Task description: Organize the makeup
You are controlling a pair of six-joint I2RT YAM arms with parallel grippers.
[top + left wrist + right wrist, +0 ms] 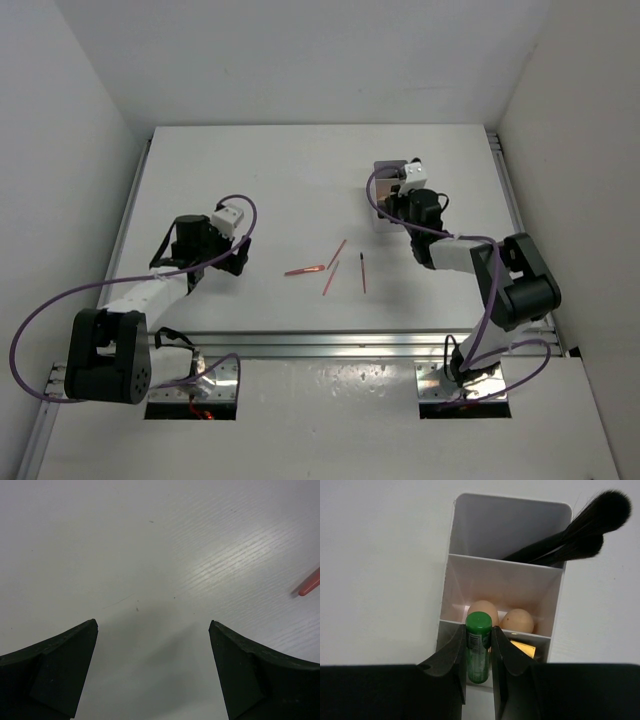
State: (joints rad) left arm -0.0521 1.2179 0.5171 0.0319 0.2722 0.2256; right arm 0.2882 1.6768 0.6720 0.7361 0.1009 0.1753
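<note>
My right gripper (479,636) is clamped on the green bottle (478,652), which stands upright, cap up, right at the near compartment of the white box (451,575). Can't tell if its bottom is touching down in there. A gold thing (523,649) glints in that same compartment. Two beige sponges (482,611) sit side by side in the middle one, and black brushes (580,535) lean out of the far one. My left gripper (153,625) hangs wide apart over the table (150,540), holding nothing. Four thin pencils (331,277) lie loose on the table between my arms, apart from the box.
</note>
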